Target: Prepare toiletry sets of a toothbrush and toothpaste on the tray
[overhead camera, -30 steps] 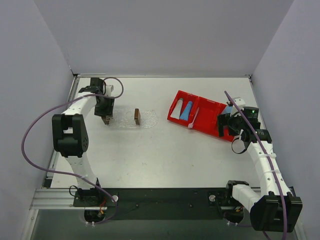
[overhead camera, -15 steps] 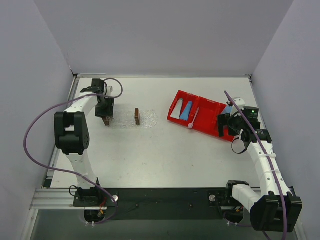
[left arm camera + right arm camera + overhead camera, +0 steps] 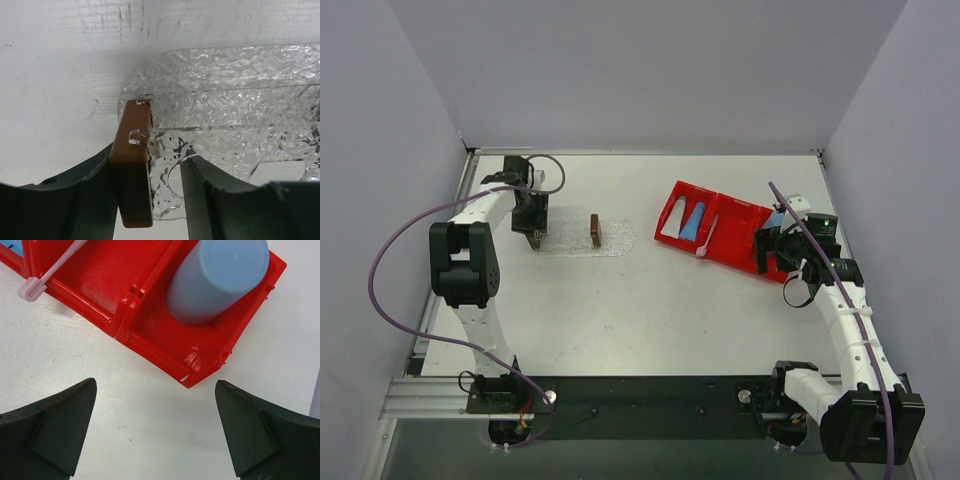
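The clear bumpy tray (image 3: 615,240) lies at centre left, with a brown block (image 3: 595,232) standing across its middle. My left gripper (image 3: 534,240) is at its left end. In the left wrist view the gripper (image 3: 150,160) is shut on the tray (image 3: 225,90), with a brown end block (image 3: 132,170) and a clear tab between the fingers. The pinkish toothbrush (image 3: 705,240) leans over the rim of the red bin (image 3: 740,245). A blue toothpaste (image 3: 692,220) and a white one (image 3: 670,225) lie in the bin's left compartment. My right gripper (image 3: 765,250) is open over bare table beside the bin's corner (image 3: 160,347).
A blue cup (image 3: 215,275) lies in the red bin's right compartment, just ahead of the right gripper (image 3: 155,390). The toothbrush head (image 3: 31,289) overhangs the bin's rim. Grey walls enclose the table on three sides.
The left arm has barely moved, and the tray's left end is about where it was. The right arm has not moved.
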Available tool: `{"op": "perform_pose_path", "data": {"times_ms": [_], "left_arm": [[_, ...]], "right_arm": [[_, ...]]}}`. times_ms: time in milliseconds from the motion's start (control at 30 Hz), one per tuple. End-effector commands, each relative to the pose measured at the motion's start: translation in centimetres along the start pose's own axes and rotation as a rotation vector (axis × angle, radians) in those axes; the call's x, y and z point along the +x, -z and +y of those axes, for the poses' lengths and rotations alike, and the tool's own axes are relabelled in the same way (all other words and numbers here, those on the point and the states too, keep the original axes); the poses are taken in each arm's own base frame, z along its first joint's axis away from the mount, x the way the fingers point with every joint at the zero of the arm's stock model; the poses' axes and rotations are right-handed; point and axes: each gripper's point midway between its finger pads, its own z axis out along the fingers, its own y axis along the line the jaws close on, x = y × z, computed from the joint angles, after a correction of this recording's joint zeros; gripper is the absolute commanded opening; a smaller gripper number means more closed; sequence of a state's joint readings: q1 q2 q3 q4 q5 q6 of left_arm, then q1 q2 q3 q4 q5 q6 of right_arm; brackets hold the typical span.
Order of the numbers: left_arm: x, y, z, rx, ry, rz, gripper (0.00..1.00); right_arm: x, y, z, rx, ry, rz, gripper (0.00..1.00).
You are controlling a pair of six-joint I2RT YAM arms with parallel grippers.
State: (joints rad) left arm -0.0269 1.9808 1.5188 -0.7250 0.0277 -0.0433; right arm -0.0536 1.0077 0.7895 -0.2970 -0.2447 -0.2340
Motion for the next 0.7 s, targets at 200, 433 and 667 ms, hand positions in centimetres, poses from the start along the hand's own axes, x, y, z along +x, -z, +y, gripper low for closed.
{"op": "perform_pose_path", "data": {"times_ms": [200,433,667], "left_arm": [[-2.56,1.11,-0.62,0.037,-0.009,-0.073,0.0],[-2.32,1.3,-0.71,0.042,-0.024,-0.069,0.04],[-2.0,1.32,-0.98,0.061,-0.021,-0.05,0.1]], "right_arm": [[-1.44,0.72,-0.11,-0.004,0.012,-0.042,1.0],[-1.44,0.75,-0.08,-0.006,0.012,-0.042,1.0],[-1.52,0.81,-0.09,-0.005,0.013,-0.045,1.0]]}}
